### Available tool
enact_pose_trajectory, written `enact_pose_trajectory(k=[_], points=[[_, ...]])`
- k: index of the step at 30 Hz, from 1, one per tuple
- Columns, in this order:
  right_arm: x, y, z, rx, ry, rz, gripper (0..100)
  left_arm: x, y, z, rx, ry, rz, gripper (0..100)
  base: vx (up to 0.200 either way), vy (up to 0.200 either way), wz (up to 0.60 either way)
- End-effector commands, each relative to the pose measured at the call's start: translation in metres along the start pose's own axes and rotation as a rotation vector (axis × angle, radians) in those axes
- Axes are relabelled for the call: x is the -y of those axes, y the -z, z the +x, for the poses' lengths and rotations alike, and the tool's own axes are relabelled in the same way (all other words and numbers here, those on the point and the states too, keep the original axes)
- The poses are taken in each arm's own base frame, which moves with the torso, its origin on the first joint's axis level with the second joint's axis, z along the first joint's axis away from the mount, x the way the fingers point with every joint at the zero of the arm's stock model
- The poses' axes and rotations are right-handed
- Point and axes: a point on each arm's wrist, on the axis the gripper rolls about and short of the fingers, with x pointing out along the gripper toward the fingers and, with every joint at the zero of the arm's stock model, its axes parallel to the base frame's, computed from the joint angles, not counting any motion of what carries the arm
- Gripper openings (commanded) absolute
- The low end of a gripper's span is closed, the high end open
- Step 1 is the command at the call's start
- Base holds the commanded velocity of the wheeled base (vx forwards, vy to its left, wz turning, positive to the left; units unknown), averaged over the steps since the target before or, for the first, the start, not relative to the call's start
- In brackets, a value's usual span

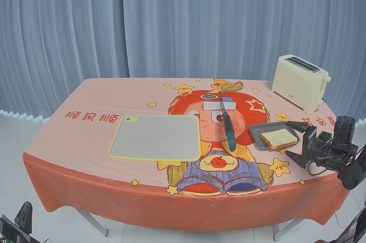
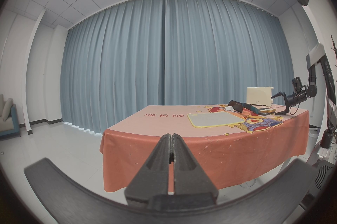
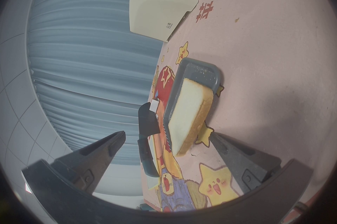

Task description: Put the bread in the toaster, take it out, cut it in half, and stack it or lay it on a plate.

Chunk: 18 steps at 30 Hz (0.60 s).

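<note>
**A:** Head view first: where's the bread [image 1: 279,138]?
**B:** On the grey tray [image 1: 256,132] near the table's right end, one corner over the rim. The right gripper [image 1: 287,138] is at the bread's near end, with its fingers spread to either side and apart from it. The toaster [image 1: 300,83] stands behind. The knife [image 1: 228,129] lies between the tray and the cutting board [image 1: 156,137].

**A:** Any writing?
**B:** There are red characters on the tablecloth [image 1: 76,133], lettering in the cartoon, and a small mark on the toaster's side.

**A:** Left wrist view?
**B:** The left gripper [image 2: 171,137] has its fingers pressed together. It hangs in front of the table's front edge, near the left corner, with the whole table far ahead.

**A:** Right wrist view?
**B:** It shows the bread's crust edge up close, framed by the spread fingers [image 3: 105,151].
</note>
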Motion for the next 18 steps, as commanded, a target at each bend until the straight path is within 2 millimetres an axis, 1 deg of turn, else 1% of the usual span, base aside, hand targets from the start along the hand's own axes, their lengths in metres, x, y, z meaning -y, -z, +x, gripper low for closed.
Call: enact_pose_trajectory(k=[1, 9, 14, 18], points=[[0.002, -0.004, 0.003, 0.009, 0.008, 0.006, 100, 0.000, 0.005, 0.001, -0.017, 0.000, 0.000, 0, 0.000, 0.000, 0.00], [-0.004, -0.009, 0.011, 0.024, -0.014, 0.021, 100, 0.000, 0.005, 0.001, -0.017, 0.000, 0.000, 0, 0.000, 0.000, 0.00], [-0.003, -0.012, 0.019, 0.023, -0.004, 0.027, 100, 0.000, 0.005, 0.001, -0.016, 0.000, 0.000, 0, 0.000, 0.000, 0.00], [-0.003, -0.014, 0.021, 0.026, -0.005, 0.028, 100, 0.000, 0.005, 0.001, -0.017, 0.000, 0.000, 0, 0.000, 0.000, 0.00]])
